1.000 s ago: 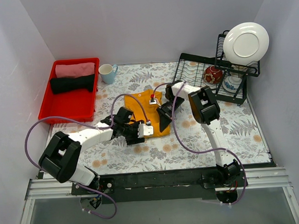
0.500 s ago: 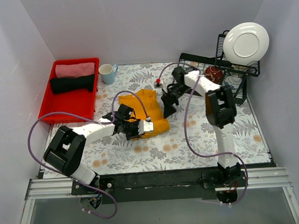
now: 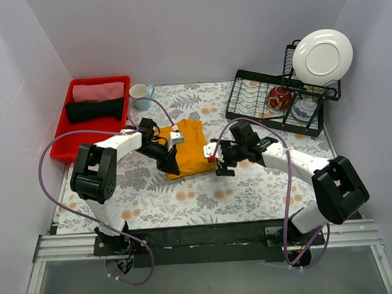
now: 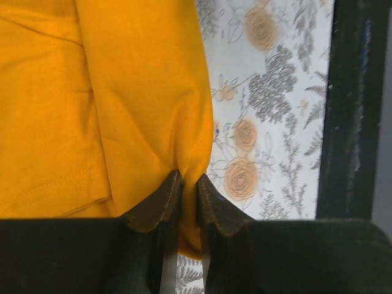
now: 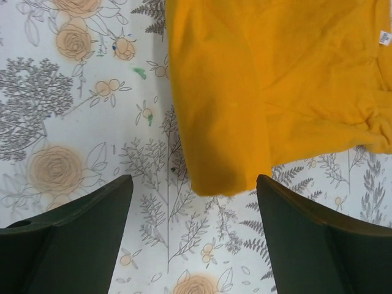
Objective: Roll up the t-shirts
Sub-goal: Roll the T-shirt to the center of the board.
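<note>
The bright orange-yellow t-shirt point(image 3: 188, 147) lies folded on the floral mat, mid-table. My left gripper point(image 3: 169, 162) is at its near left corner, shut on a pinched fold of the cloth; in the left wrist view the left gripper point(image 4: 188, 180) squeezes that fold of the shirt point(image 4: 92, 92). My right gripper point(image 3: 219, 160) stands open just right of the shirt's near edge. In the right wrist view the right gripper point(image 5: 193, 187) has wide-apart fingers point(image 5: 92, 214), and a corner of the shirt point(image 5: 275, 79) lies between them, untouched. Pink point(image 3: 99, 91) and black point(image 3: 95, 110) rolled t-shirts lie in the tray.
A red tray point(image 3: 91, 142) sits at the back left, with a light blue mug point(image 3: 140, 94) beside it. A black dish rack point(image 3: 272, 111) at the back right holds a white plate point(image 3: 322, 55) and a red bowl point(image 3: 280, 99). Purple cables loop over both arms.
My left gripper closed on the shirt's edge and rose a little. My right gripper let go, opened wide and rose.
</note>
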{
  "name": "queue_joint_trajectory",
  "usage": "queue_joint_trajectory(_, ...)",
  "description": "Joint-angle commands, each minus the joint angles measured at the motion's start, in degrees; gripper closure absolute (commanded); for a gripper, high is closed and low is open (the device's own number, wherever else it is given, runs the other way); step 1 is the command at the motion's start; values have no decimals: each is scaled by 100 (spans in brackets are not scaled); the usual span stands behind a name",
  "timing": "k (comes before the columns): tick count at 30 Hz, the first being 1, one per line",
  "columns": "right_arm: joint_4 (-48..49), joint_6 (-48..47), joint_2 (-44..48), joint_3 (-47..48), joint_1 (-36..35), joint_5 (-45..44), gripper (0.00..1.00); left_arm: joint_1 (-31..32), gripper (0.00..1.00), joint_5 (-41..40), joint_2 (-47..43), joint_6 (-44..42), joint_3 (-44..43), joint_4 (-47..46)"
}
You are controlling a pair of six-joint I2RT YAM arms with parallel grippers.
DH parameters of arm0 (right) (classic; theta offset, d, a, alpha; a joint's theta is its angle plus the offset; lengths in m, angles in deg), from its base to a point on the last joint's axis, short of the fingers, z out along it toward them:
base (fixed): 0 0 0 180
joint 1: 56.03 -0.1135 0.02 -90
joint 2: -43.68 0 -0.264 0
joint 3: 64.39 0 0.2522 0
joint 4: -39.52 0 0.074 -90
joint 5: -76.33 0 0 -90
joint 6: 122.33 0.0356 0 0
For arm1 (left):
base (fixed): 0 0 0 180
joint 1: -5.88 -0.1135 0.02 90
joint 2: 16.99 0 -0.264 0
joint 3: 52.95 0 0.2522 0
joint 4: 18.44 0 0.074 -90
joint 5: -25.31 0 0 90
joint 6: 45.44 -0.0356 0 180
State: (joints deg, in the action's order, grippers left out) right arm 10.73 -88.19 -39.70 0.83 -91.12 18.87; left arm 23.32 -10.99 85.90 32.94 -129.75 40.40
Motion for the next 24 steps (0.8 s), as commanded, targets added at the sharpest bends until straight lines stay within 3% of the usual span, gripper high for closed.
queue_joint_trajectory(1, 1325, -399, 23, -380, -296, -317, 12, 6, 96, 897, -103, 344, -217, 326)
queue_joint_trajectory(3, 1906, -531, 49, -566, -454, -344, 11, 6, 96, 915, -85, 353, -199, 343)
queue_joint_trajectory(14, 2530, -1287, -881, -717, -569, 25, 12, -178, 96, 977, 99, 292, -340, 449)
queue_joint_trajectory(17, 2829, -1393, -1207, -699, -569, 25, 18, -249, 97, 959, 152, 239, -375, 528)
queue_joint_trajectory(20, 3119, -1314, -1462, -585, -560, -98, 41, -319, 97, 915, 161, 151, -375, 633)
queue_joint_trajectory(21, 3155, -1262, -1515, -524, -552, -124, 61, -328, 97, 889, 152, 116, -375, 651)
queue_joint_trajectory(24, 2840, -1226, -1717, -146, -552, -151, 84, -346, 66, 530, -23, 115, -270, 547)
